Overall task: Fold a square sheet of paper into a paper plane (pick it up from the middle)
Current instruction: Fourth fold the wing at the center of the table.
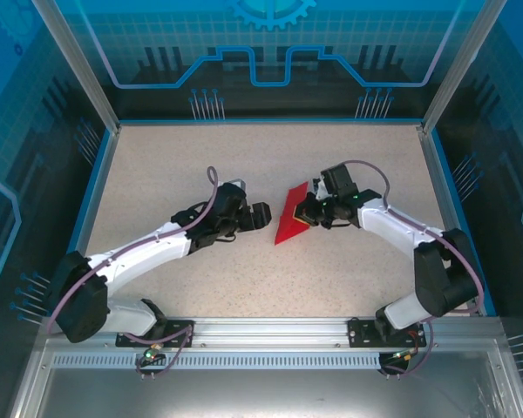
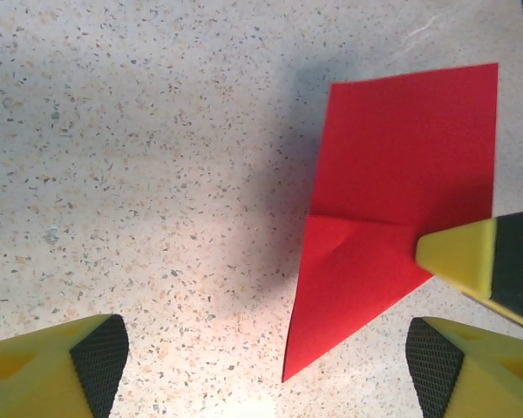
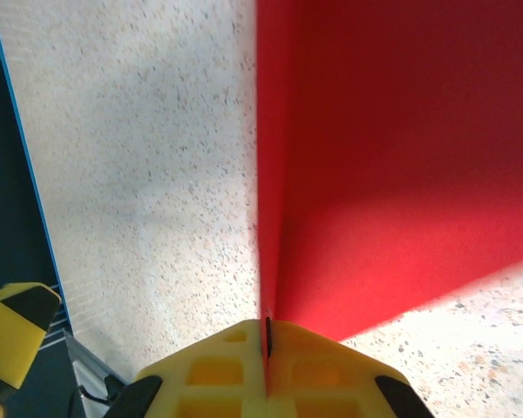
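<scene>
1. Yellow plastic fingers with black ribbed pads, those of our left gripper (image 2: 266, 357), sit closest to the left wrist camera. They stand wide apart and hold nothing, with bare speckled beige desk (image 2: 139, 174) between them.
2. Our right gripper (image 3: 267, 335) has its fingers closed on one edge of the thin bright red sheet of paper (image 3: 392, 157). The paper is already folded to a pointed shape and runs straight away from the pinch.
3. From above, the red sheet of paper (image 1: 292, 218) sits near the middle of the desk, between the left gripper (image 1: 260, 214) just beside it and the right gripper (image 1: 307, 212) holding it.
4. Its long axis runs from far-right to near-left. The sharp tip points toward our bases and the blunt square end points away. From the left wrist we see a crease crossing the sheet where the taper begins.
5. We judge that a nose fold is in hand. To do it well, we would hold the right pinch firm without dragging, so the sheet cannot swivel. We would bring the left fingers in low on the free side and line the edge up before pressing. Then we would flatten along the fold from the tip outward.
</scene>
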### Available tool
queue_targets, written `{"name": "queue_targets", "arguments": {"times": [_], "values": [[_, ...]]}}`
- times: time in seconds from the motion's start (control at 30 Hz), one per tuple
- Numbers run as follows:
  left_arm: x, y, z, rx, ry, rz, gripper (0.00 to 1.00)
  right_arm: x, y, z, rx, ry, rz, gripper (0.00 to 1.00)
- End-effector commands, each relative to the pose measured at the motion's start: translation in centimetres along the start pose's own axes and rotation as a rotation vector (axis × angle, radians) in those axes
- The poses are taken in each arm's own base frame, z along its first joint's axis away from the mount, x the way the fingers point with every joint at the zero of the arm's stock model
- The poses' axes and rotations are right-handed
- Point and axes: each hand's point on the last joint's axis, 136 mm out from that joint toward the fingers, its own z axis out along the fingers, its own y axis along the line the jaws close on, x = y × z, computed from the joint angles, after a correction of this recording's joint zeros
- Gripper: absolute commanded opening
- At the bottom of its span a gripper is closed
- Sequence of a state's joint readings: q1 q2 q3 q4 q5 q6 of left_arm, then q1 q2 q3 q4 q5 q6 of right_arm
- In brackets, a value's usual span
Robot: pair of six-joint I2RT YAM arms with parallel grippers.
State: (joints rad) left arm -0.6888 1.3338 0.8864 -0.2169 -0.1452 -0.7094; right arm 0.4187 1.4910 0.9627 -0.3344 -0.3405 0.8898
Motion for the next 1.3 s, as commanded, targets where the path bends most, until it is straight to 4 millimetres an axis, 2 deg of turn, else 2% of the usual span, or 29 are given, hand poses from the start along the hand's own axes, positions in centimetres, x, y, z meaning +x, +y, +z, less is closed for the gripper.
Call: {"name": "queue_targets", "arguments": {"times": [0.0,0.1,0.2,0.37,0.53,0.7,1.0,1.27], "values": [[-0.4,0.0,-0.2,0.030,-0.034,0.072,0.90,-0.6,0.4,-1.8,0.062,-0.051,-0.017,0.00],[-0.1,-0.8,0.0,0.081,-0.033,0.113,0.94,-0.5,0.2,-1.2,0.077,-0.054,0.010,0.00],[0.2,-1.5,0.4,0.142,-0.040,0.153,0.99,-0.1,-0.6,0.3,0.066,-0.037,0.068,0.00],[2.1,-2.8,2.1,0.233,-0.030,0.295,0.99,0.6,-1.7,2.8,0.037,0.014,0.180,0.00],[4.1,-4.1,4.1,0.289,0.001,0.434,0.98,1.4,-3.2,4.0,0.063,0.085,0.289,0.00],[5.2,-4.8,5.6,0.346,-0.025,0.529,0.92,2.0,-4.4,4.2,0.110,0.133,0.353,0.00],[7.8,-4.5,8.3,0.368,-0.028,0.762,0.82,2.2,-4.8,3.6,0.148,0.177,0.417,0.00],[8.2,-3.9,10.3,0.328,-0.060,0.867,0.72,2.2,-4.8,3.6,0.156,0.195,0.443,0.00]]}}
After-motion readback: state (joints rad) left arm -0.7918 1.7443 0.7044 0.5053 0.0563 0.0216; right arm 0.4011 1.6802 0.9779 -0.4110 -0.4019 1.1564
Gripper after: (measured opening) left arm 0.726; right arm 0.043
